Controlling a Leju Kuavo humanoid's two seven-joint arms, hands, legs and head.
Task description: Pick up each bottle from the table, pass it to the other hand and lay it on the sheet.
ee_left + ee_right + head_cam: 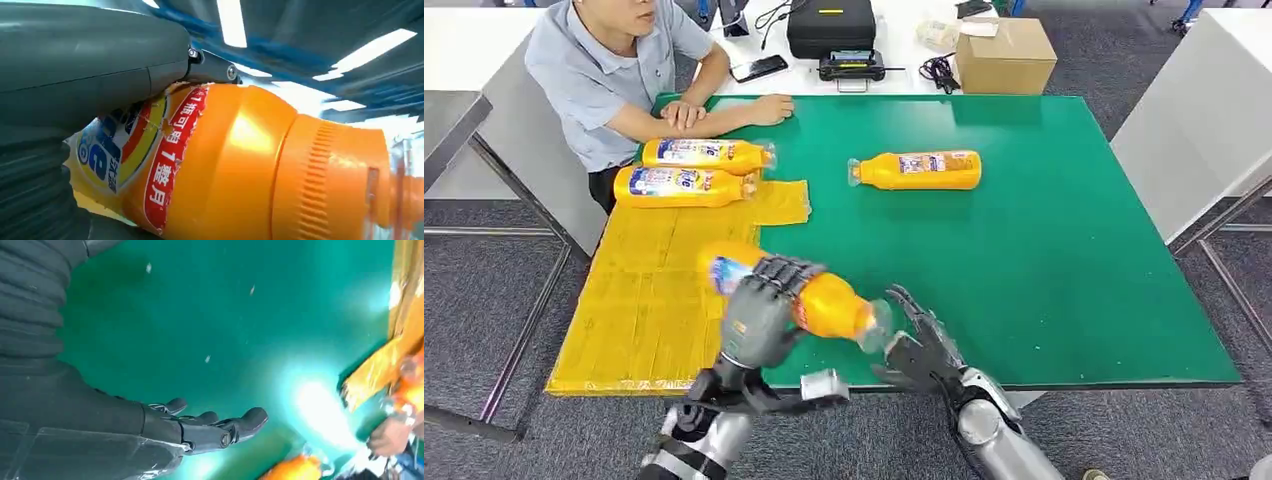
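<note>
Gripping the orange bottle, left hand; right hand fingers spread, empty.

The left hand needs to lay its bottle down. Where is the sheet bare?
The yellow sheet is bare from its near edge up to the two bottles lying at its far end, beside the seated person. That far end is crowded.

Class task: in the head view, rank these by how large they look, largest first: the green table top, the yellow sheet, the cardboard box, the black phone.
1. green table top
2. yellow sheet
3. cardboard box
4. black phone

The box and phone sit farthest from the camera, so they look smaller than they are.
</note>
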